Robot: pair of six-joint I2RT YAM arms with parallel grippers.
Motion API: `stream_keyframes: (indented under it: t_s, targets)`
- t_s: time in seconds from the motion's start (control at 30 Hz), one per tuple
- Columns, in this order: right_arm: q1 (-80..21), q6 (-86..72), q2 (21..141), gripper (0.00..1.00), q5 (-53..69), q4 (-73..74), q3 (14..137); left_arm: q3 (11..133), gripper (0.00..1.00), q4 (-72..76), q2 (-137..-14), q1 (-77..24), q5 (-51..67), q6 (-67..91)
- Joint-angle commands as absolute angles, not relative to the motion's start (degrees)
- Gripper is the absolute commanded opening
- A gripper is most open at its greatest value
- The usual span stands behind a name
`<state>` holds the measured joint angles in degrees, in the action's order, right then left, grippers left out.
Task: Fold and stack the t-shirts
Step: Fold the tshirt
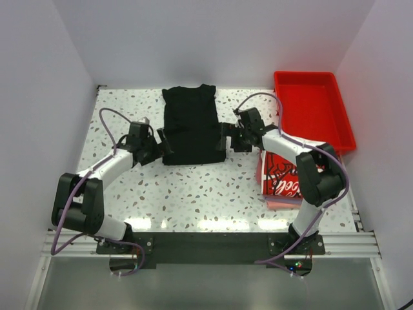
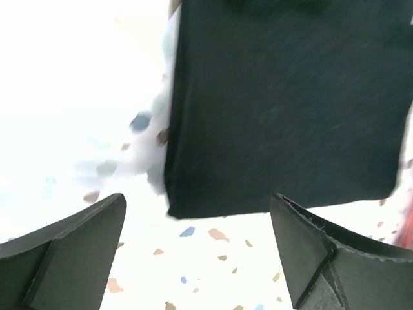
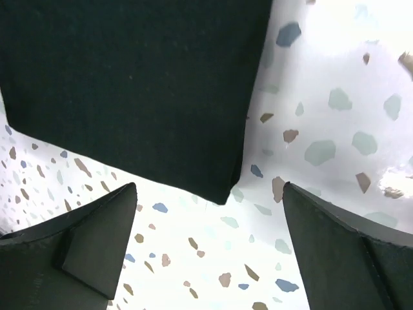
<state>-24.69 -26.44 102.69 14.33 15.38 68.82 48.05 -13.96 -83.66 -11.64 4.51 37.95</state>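
Top external: black t-shirt (image 1: 189, 126), matte cloth, folded to a neat rectangle with its collar at the far end, lies flat on the far-centre of the speckled terrazzo table (image 1: 193, 194). The left gripper (image 1: 161, 143) is at its near-left edge and the right gripper (image 1: 226, 137) at its right edge. A red t-shirt with white-and-black print (image 1: 281, 175) lies folded near the right arm. A glossy red plastic tray (image 1: 313, 110) sits at the far right.

Left wrist: left gripper (image 2: 199, 219) has its jaws spread and grasps nothing. The black t-shirt's (image 2: 284, 110) squared corner lies just beyond the wedge-shaped fingers (image 2: 77, 239). The view is overexposed on the left.

Right wrist: right gripper (image 3: 210, 206) is likewise spread and empty. The black t-shirt (image 3: 129, 84) has a crisp folded edge, and its corner lies flat on the table just ahead of the tips.
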Motion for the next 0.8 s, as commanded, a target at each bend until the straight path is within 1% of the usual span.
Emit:
stream_keyframes:
  t_s: [0.0,0.03,0.1,0.13,0.2,0.23,0.33,0.37,0.47,0.5,0.53,0.6,0.63,0.67,0.7,0.73,0.77]
  targets:
    - [-24.6,-30.8,101.7,0.97,15.6,11.7,66.7,44.8,0.95,-10.1,-82.5,-11.4,5.5,39.6]
    - [-24.6,-31.3,102.0,0.97,16.1,11.3,66.3,43.9,0.93,-9.0,-82.9,-11.3,6.0,40.0]
    - [-24.5,-32.6,102.7,0.93,17.2,9.6,65.7,43.4,0.85,-8.6,-83.7,-11.3,5.2,40.6]
    - [-24.5,-33.0,102.8,0.91,17.2,9.2,65.3,43.5,0.78,-8.3,-84.8,-11.3,5.0,40.7]
    - [-24.6,-33.4,103.4,0.82,17.8,8.4,65.0,44.0,0.73,-7.9,-86.0,-11.3,4.8,41.0]
    - [-24.6,-33.4,103.5,0.75,18.2,8.1,64.7,44.0,0.67,-7.4,-87.0,-11.3,5.0,41.0]
    - [-24.7,-33.7,104.3,0.63,18.5,7.6,64.1,44.0,0.56,-6.8,-89.1,-11.2,3.7,41.7]
    - [-24.8,-33.7,104.6,0.59,18.6,7.7,63.9,44.2,0.54,-6.7,-89.6,-11.2,3.8,41.5]
    - [-25.0,-34.0,105.5,0.53,18.5,7.5,63.5,43.9,0.47,-5.8,-91.1,-11.2,4.7,41.3]
    - [-25.0,-34.3,105.6,0.53,18.5,7.5,63.4,43.6,0.45,-5.6,-91.3,-11.2,4.9,41.2]
    - [-25.1,-34.3,106.2,0.52,18.5,7.5,63.5,43.6,0.41,-5.5,-91.6,-11.2,5.3,41.2]
    - [-25.5,-34.5,106.7,0.5,18.5,7.2,63.5,42.9,0.39,-5.1,-91.5,-11.2,5.5,41.1]
    - [-25.7,-34.5,107.0,0.5,18.2,7.3,63.6,42.5,0.35,-4.8,-91.3,-11.2,5.9,41.2]
    - [-25.8,-34.6,107.3,0.49,17.8,7.3,63.6,42.3,0.33,-4.7,-91.4,-11.2,6.0,41.3]
    - [-25.9,-34.6,107.6,0.46,17.5,7.3,63.6,41.9,0.29,-4.2,-91.4,-11.2,6.2,41.1]
    - [-25.9,-34.7,107.8,0.44,17.3,7.2,63.5,41.8,0.22,-4.1,-91.5,-11.2,6.6,41.1]
    - [-26.0,-35.2,108.1,0.4,17.3,6.6,63.4,41.6,0.17,-3.8,-91.7,-11.2,6.8,40.9]
